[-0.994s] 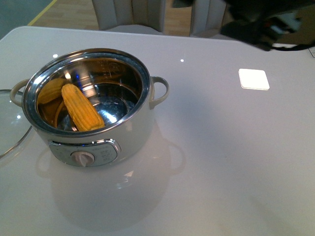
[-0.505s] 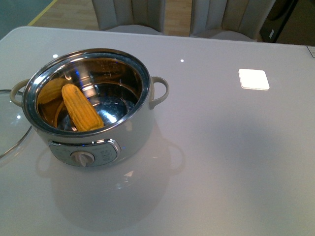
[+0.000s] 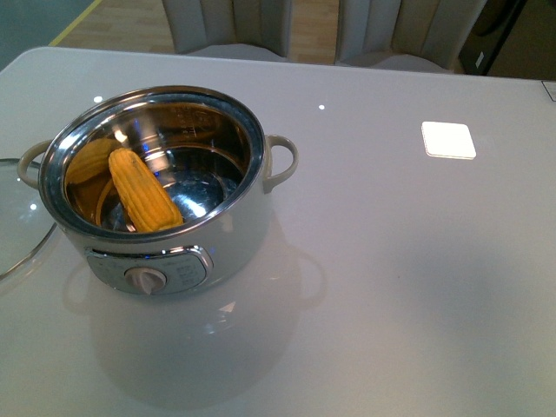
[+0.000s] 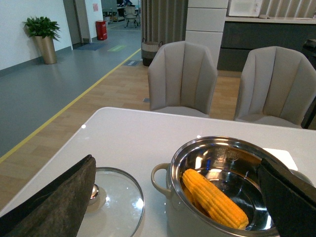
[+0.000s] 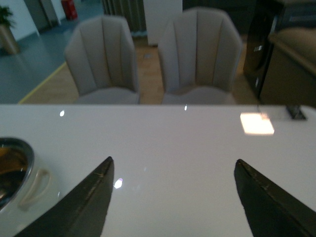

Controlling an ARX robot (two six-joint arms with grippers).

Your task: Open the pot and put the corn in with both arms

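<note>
Cream-white pot (image 3: 165, 187) sits uncovered near the white table's (image 3: 408, 261) left edge, corn (image 3: 143, 191) lying inside. Left gripper (image 4: 173, 197) and right gripper (image 5: 173, 197) both spread wide, empty.

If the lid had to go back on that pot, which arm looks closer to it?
Probably the left: its open gripper looks over the glass lid beside the pot; the right gripper faces bare table.

An open-plan showroom or office lounge: a glossy white worktop (image 3: 391, 261) with two padded grey chairs (image 4: 182, 76) behind it, wood flooring edged by a yellow line (image 4: 64, 108), grey corridor floor, a potted plant (image 4: 42, 37) at upper left, a red extinguisher (image 4: 101, 29) beyond.
</note>
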